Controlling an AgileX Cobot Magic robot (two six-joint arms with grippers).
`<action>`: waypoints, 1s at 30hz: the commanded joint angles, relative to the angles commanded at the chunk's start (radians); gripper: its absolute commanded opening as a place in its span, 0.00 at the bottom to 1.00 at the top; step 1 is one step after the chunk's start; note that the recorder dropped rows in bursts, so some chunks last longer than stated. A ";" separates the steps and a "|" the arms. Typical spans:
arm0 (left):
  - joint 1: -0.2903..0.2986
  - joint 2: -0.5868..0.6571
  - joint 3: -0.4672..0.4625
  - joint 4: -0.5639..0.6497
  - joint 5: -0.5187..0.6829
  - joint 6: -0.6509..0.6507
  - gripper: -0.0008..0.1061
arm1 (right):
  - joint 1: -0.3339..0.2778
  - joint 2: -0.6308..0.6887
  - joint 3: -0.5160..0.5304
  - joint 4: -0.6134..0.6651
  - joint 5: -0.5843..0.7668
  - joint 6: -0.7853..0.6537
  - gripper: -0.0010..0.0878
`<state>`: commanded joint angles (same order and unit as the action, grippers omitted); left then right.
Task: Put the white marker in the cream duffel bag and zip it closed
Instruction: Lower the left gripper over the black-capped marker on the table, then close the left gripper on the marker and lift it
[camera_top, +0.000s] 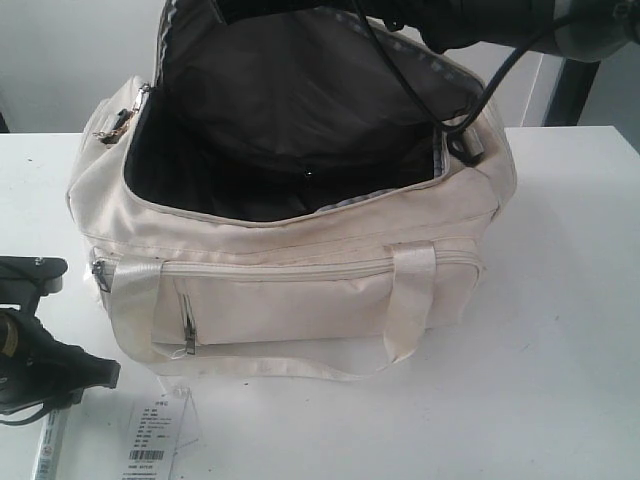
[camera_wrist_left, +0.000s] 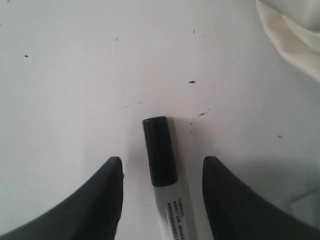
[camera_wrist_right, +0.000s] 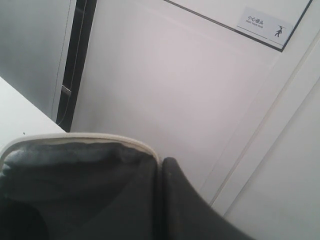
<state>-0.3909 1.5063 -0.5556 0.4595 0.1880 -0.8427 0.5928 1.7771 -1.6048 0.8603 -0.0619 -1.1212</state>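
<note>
Beside the bag (camera_top: 300, 300), the left pincer (camera_wrist_left: 161, 160) is released astride the marker (camera_wrist_left: 167, 185) on the tabletop (camera_wrist_left: 75, 75). The right pincer (camera_wrist_right: 159, 170) clasps the bag's raised flap.

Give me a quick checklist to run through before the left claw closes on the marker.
1. White marker centred inside the left claw: ok, a gap on each side.
2. Left claw open: ok.
3. Marker lying flat on the table: ok.
4. Cream duffel bag mouth open: ok, dark lining shows.
5. Right claw holding the flap up: ok, flap pressed against its one visible finger.
6. Paper tag clear of the grasp: ok, it lies beside the left claw, not inside it.
</note>
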 joint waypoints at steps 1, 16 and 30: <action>0.000 0.007 0.000 0.000 -0.002 0.000 0.50 | 0.000 0.000 0.000 0.000 0.000 0.000 0.01; 0.000 0.052 0.000 -0.004 -0.041 0.000 0.13 | 0.000 0.000 0.000 0.000 0.000 0.000 0.01; 0.000 -0.082 0.003 0.002 -0.004 0.033 0.01 | 0.000 0.000 0.000 0.000 0.000 0.000 0.01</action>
<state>-0.3909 1.4241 -0.5526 0.4620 0.1836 -0.8098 0.5928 1.7771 -1.6048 0.8603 -0.0619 -1.1212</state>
